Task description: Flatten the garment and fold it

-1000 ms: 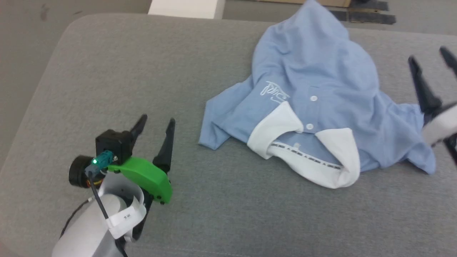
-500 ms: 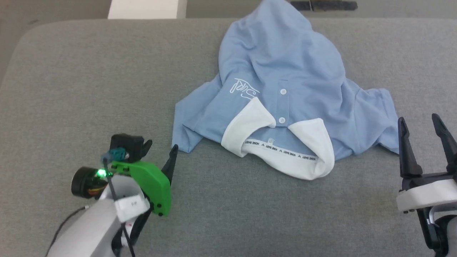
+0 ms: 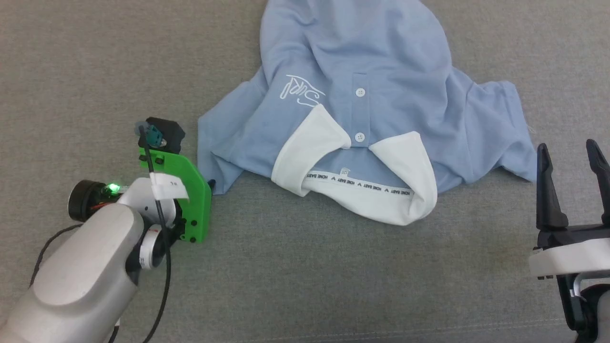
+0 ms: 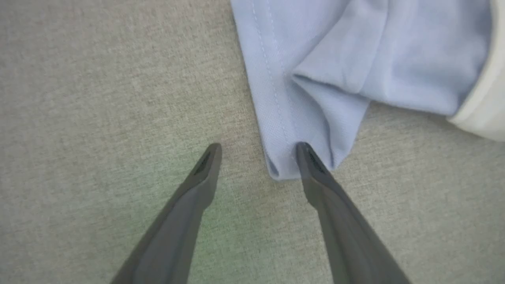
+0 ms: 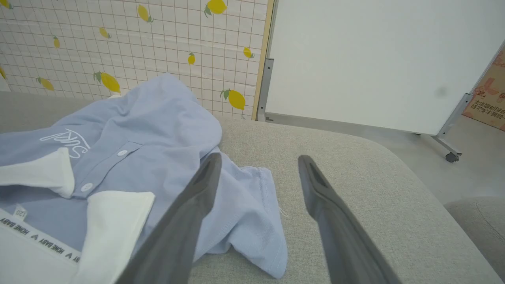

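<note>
On the grey upholstered cushion, the light blue polo shirt lies front-up and rumpled. Its collar end is nearest the robot, and its bunched body runs off the top of the head view. The white collar splays open, two white buttons sit on the placket, and the cursive logo is just left of them.

Over on the left, the left gripper is down at the shirt's sleeve corner, jaws spread wide and gripping nothing. In the left wrist view the stitched sleeve hem ends in the gap between the fingers. One fingertip is right at the folded cloth and the other is over bare cushion. Whether that tip presses the fabric, I can't tell.

On the right, the right gripper sits near the other sleeve, fingers fully parted and empty.

Beyond the cushion, the right wrist view catches a lemon-patterned wall and a white panel on a caster.
</note>
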Controlling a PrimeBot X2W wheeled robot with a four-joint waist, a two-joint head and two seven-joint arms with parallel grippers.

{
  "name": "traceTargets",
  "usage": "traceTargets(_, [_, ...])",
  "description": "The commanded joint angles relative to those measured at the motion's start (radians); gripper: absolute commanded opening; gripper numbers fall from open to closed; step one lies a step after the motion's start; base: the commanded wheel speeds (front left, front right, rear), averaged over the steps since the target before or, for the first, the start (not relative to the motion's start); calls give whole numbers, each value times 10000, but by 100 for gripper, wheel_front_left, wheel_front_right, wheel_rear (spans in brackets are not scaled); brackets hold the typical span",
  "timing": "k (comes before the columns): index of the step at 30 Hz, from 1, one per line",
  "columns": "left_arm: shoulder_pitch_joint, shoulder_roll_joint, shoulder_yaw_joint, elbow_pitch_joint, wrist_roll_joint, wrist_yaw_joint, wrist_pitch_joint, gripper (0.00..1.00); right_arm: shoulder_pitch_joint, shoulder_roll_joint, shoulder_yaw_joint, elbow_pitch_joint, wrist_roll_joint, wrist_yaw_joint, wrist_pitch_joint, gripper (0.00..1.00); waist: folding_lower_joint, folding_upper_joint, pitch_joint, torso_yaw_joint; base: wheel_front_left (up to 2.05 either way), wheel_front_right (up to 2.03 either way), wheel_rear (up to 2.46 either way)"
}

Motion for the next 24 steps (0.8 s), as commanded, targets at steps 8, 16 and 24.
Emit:
traceTargets(8, [255,142,-234,61,-675,-60,1003,0,-50,288,-116,124,-291,-15,-212,100,0,0,421,-235,0,0,0])
traceTargets(16, [744,367,902,-60,-283,727,-1331,0,28,205,-203,478,-432,-15,109,100,0,0,-148,272,0,0,0])
traceTargets(24, [1327,792,2263,279,20,1435,-3789,0,205,4,-28,731,-417,-15,790,100,0,0,-637,776,0,0,0])
